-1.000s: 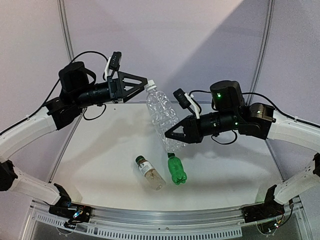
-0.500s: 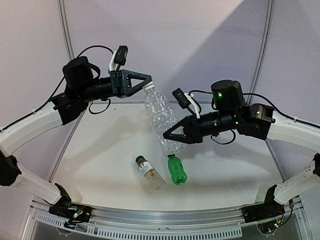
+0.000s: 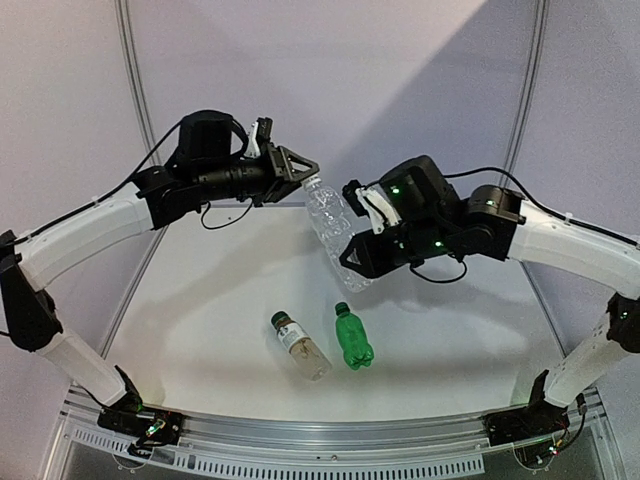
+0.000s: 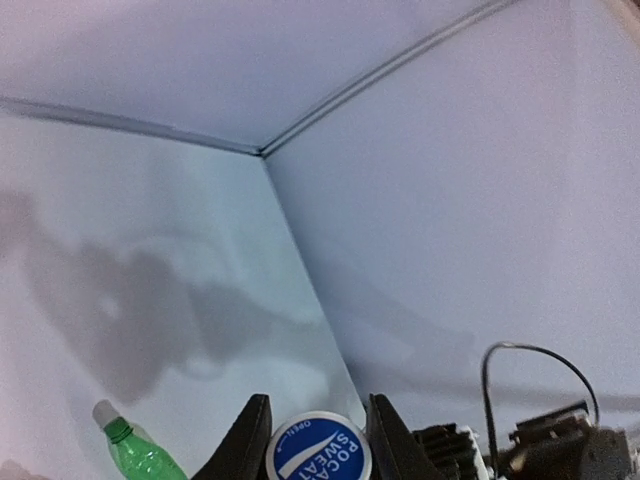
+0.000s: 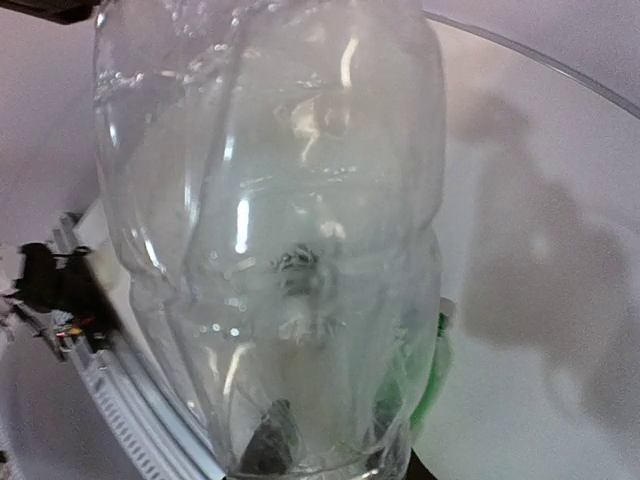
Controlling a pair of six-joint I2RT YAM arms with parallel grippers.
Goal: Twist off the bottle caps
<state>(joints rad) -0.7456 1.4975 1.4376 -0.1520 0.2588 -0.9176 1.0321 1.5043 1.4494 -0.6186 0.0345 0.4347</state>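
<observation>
Centre frame, above the tabletop (image 3: 220, 300): the right gripper (image 3: 352, 264) clamps the clear bottle (image 3: 333, 228) low on its body. We judge the bottle light, thin-walled and crushable. The left gripper (image 3: 306, 180) pinches its small stiff cap (image 4: 318, 452), the proper hold.

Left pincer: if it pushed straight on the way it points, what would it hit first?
The clear ribbed bottle: the left pincer is shut on its cap; beyond, probably the right pincer gripping the base.

Robot lab test cell: plain pale wall panels (image 3: 400, 70) with metal seams fill the upper frame, white desk (image 3: 210, 320) centre, slotted aluminium rail (image 3: 330, 447) along the bottom edge.
</observation>
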